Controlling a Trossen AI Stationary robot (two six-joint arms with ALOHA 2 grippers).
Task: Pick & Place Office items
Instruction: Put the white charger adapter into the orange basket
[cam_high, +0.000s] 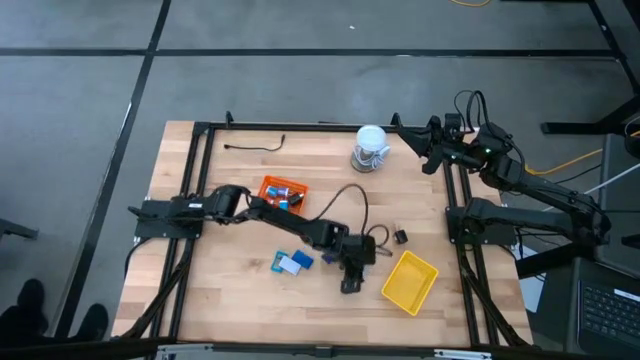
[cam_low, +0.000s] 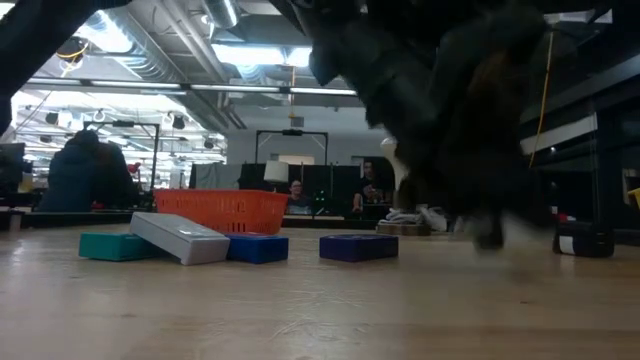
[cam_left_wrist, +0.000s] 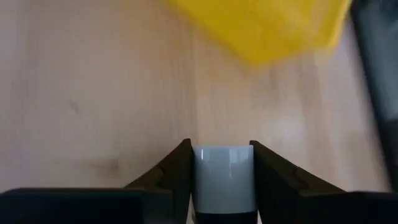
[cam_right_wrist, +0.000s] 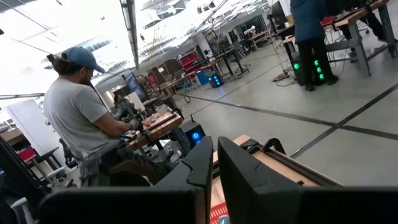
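Here, left gripper (cam_left_wrist: 221, 163) clamps dark blue block (cam_left_wrist: 222, 177).

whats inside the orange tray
In the high view, the orange tray holds a few small pieces, blue and dark ones; an exact count is not clear. In the low view its mesh wall hides the contents.

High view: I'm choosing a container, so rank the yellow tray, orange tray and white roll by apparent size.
1. yellow tray, largest.
2. orange tray, slightly smaller, partly hidden by the left arm.
3. white roll, smallest.
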